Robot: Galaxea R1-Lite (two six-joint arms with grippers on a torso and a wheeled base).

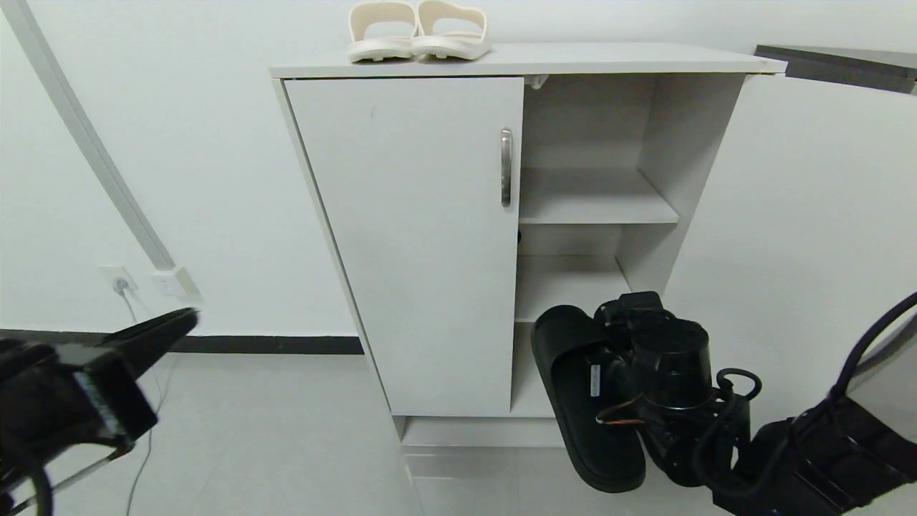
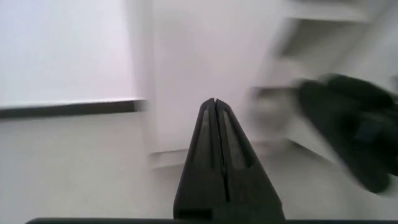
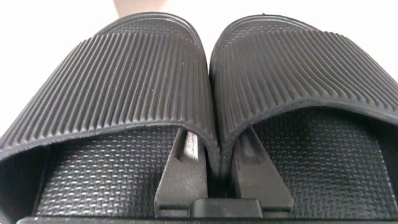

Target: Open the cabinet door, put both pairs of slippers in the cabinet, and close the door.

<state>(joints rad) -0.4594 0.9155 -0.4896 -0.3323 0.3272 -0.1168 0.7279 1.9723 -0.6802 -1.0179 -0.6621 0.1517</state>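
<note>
A white cabinet (image 1: 401, 244) stands against the wall, its left door shut and its right side open, showing bare shelves (image 1: 594, 197). A pair of cream slippers (image 1: 418, 30) rests on its top. My right gripper (image 1: 622, 362) is shut on a pair of black slippers (image 1: 584, 394), pinching the two inner strap edges (image 3: 211, 134) together; the pair hangs in front of the open bottom compartment. My left gripper (image 2: 215, 106) is shut with nothing in it, low at the left, away from the cabinet, with the black slippers (image 2: 354, 134) off to one side.
The opened right door (image 1: 809, 236) stands out to the right of the cabinet. A wall socket with a plugged cable (image 1: 118, 281) and a slanted conduit (image 1: 86, 143) are on the left wall. Tiled floor (image 1: 272, 437) lies open in front.
</note>
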